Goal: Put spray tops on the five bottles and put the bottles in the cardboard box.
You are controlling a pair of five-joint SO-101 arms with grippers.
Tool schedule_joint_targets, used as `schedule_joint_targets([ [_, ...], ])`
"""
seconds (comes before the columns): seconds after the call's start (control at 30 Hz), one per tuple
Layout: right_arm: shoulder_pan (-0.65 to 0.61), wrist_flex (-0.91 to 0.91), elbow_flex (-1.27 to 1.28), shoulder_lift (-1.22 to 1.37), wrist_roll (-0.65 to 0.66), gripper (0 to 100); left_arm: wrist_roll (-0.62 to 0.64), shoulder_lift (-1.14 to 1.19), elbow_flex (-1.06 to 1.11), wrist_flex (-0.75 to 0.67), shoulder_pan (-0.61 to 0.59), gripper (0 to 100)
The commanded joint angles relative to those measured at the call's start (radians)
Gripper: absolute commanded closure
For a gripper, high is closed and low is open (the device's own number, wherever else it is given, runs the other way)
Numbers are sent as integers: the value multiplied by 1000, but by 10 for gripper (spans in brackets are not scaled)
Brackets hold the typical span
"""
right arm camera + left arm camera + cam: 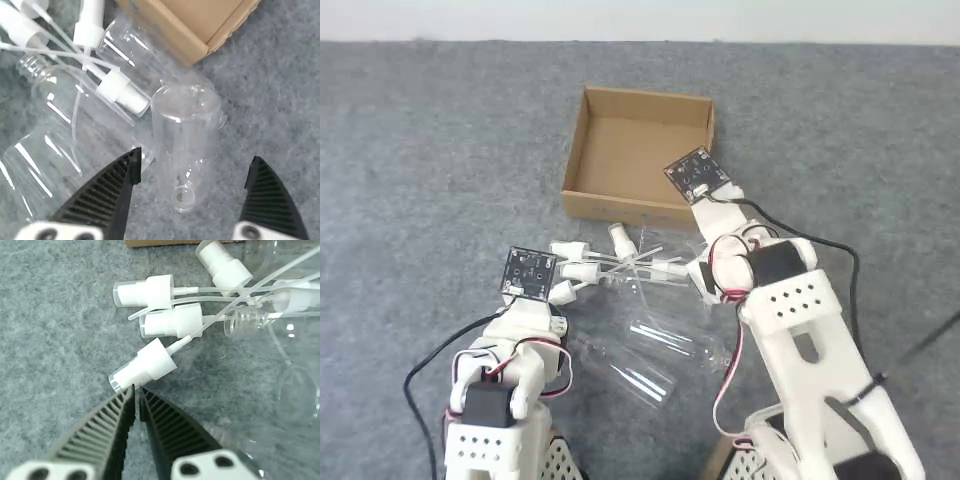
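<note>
The cardboard box [638, 155] sits at the far side of the grey counter [440, 150], its bare brown floor showing from wall to wall. The clear bottles [675, 345] all lie on their sides on the counter just in front of it, tangled with the white spray tops [578, 270] and their thin dip tubes. The bottle necks I can make out are open.

The right hand [195, 162] is spread wide over one bottle [185, 135], a finger standing off each side, the bottle's open neck pointing back toward the wrist. The left hand [136, 390] is all but closed and holds nothing, its tips just at the cap end of the nearest spray top [145, 365].

The bottles are see-through and overlap, so I can't count them with any certainty, and where one tube ends and the next begins is hard to tell.
</note>
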Motion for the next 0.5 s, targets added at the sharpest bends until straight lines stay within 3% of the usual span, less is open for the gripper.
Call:
schedule_joint_targets([
  [0.0,-24,-39,-74,19,-11,698,12,-21,-15,5,-3,987],
  [0.17,-82,-54,-74,90,-11,698,12,-21,-15,5,-3,987],
  [0.47,-68,-134,-74,194,-9,705,12,-21,-15,5,-3,987],
])
